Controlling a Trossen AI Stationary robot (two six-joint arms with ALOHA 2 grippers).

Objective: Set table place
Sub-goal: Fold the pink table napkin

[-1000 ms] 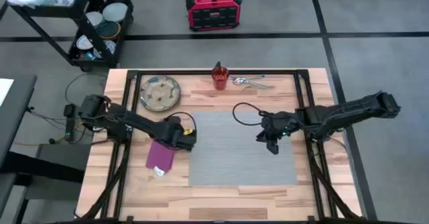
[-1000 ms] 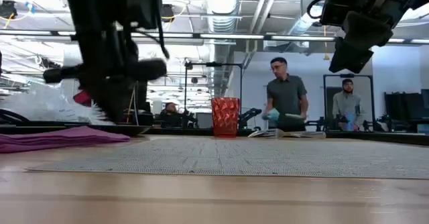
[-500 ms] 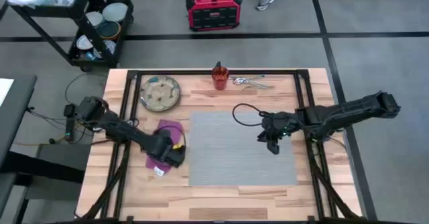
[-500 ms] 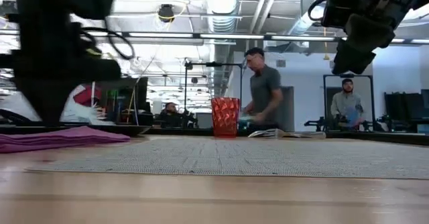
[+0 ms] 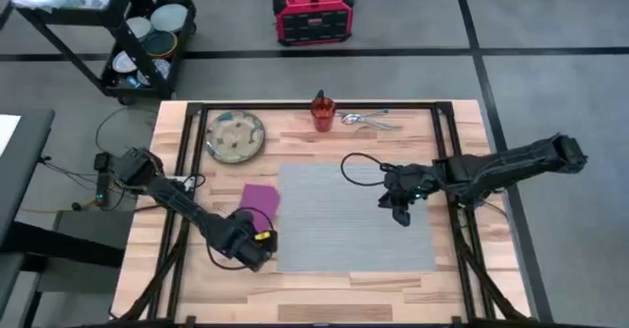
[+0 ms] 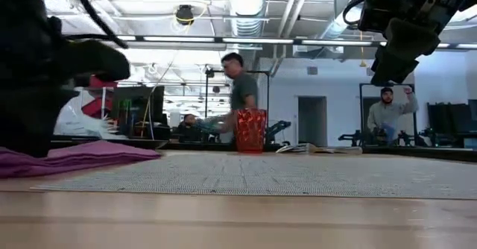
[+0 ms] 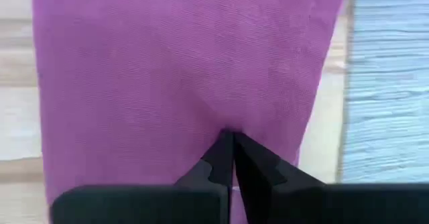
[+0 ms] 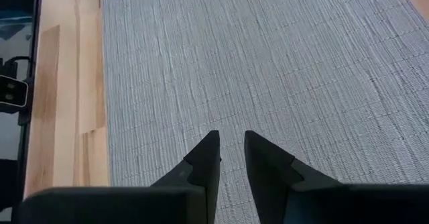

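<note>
Left gripper [image 7: 231, 138] pinches the magenta napkin [image 7: 181, 70]; right gripper [image 8: 231, 147] slightly parted, empty.

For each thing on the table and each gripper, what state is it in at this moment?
Napkin: flat, folded, beside the mat's left edge, pinched at its near edge.
Mat: flat, nothing lying on it.
Plate: flat, at the far left.
Cup: upright, far edge.
Cutlery: lying beside the cup.
Left gripper: jaws shut on napkin.
Right gripper: jaws slightly apart, above mat, holding nothing.
</note>
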